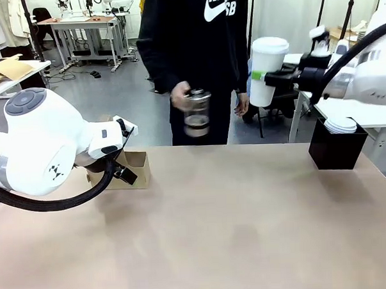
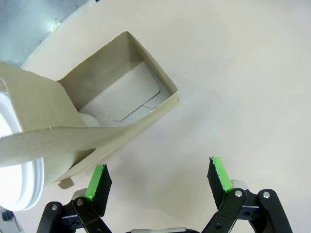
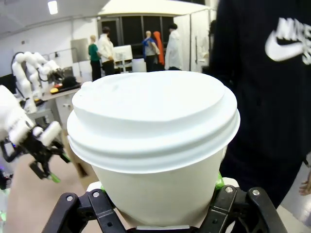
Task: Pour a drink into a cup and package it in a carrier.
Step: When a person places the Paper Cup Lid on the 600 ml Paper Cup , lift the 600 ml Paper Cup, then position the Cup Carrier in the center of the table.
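Left wrist view: inside the carrier [image 2: 127, 95]

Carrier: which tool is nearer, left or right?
Left. The left tool is open right beside the carrier; the right tool is raised far off on the right side, shut on a lidded white cup.

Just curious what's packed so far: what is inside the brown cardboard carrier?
One compartment of the carrier shows only its bare cardboard floor. Beside it, a white ringed rim, perhaps a cup lid, peeks out; the carrier's handle flap covers the rest.
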`<move>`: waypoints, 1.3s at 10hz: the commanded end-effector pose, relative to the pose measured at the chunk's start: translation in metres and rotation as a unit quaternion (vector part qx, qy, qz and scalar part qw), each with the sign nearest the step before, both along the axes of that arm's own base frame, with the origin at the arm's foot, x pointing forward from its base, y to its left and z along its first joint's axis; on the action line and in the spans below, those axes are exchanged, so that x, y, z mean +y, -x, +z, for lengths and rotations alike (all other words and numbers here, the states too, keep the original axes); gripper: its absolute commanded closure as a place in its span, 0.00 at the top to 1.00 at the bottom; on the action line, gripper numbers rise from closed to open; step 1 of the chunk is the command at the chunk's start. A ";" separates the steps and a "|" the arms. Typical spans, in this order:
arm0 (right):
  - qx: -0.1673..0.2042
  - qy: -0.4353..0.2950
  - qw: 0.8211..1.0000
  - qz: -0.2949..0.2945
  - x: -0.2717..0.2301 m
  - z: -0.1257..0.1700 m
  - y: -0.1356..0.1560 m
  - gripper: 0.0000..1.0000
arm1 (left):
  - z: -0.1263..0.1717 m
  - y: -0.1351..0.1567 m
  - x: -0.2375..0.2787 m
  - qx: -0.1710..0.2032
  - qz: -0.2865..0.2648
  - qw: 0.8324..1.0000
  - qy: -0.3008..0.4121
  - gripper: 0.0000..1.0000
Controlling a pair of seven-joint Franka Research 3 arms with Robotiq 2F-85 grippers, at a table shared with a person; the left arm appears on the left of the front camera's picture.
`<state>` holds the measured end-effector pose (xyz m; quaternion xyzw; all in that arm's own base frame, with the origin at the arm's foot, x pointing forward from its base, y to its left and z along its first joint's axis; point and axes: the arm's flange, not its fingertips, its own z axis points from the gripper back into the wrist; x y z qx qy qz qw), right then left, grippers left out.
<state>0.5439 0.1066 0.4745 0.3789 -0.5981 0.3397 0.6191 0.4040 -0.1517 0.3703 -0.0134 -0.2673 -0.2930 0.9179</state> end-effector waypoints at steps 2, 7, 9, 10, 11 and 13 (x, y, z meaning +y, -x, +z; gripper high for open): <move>0.027 0.006 1.000 0.004 -0.006 0.048 0.045 0.80 | 0.000 0.000 0.000 0.000 0.000 1.000 0.000 1.00; 0.002 0.004 1.000 0.004 -0.006 0.059 0.053 0.80 | 0.000 0.000 0.000 0.000 0.000 1.000 0.000 1.00; 0.002 0.004 1.000 0.004 -0.006 0.059 0.053 0.80 | 0.000 0.000 0.000 0.000 0.000 1.000 0.000 1.00; 0.002 0.004 1.000 0.004 -0.006 0.059 0.053 0.80 | 0.000 0.000 0.000 0.000 0.000 1.000 0.000 1.00; 0.002 0.004 1.000 0.004 -0.006 0.059 0.053 0.80 | 0.000 0.000 0.000 0.000 0.000 1.000 0.000 1.00; 0.002 0.004 1.000 0.004 -0.006 0.059 0.053 0.80 | 0.000 0.000 0.000 0.000 0.000 1.000 0.000 1.00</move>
